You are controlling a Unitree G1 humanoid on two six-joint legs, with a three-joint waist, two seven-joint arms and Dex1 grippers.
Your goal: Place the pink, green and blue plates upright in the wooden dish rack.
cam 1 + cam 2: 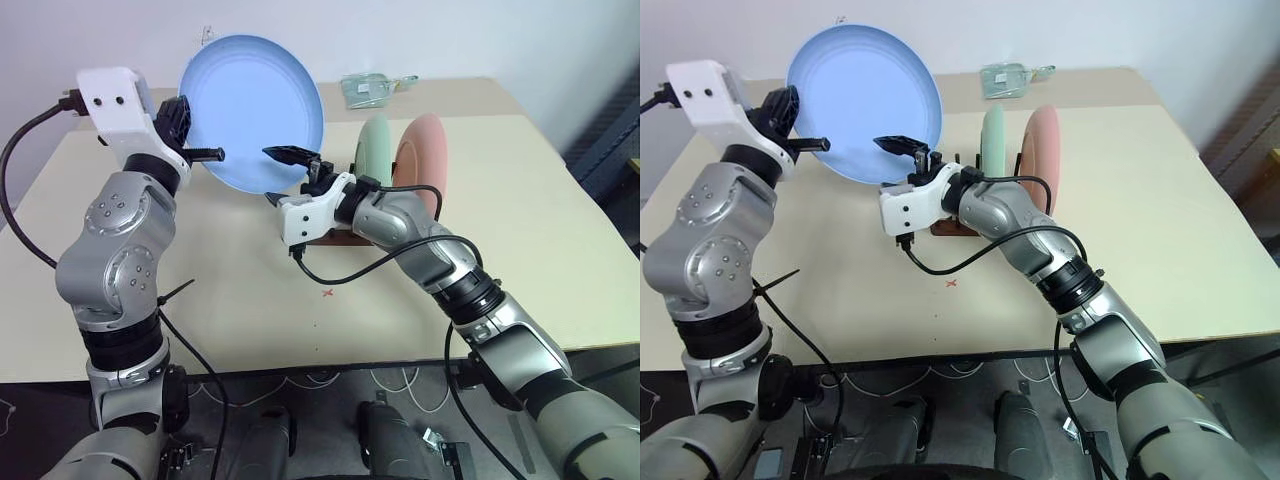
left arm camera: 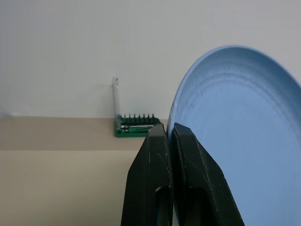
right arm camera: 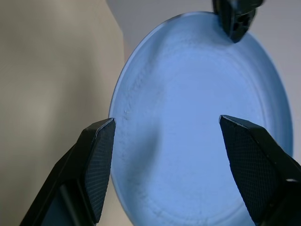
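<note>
Behind my left claw (image 2: 170, 141), clamped on the blue plate (image 1: 252, 112) rim, I see a white wall. My right claw (image 3: 164, 141) stands apart facing it; the rack (image 1: 335, 236) is mostly hidden behind it.

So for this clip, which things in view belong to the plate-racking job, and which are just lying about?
Job:
blue plate, pinched at its rim by the left gripper
green plate and pink plate, upright in the wooden dish rack
right gripper, fingers open

Lying about:
green-based tool holder
</note>
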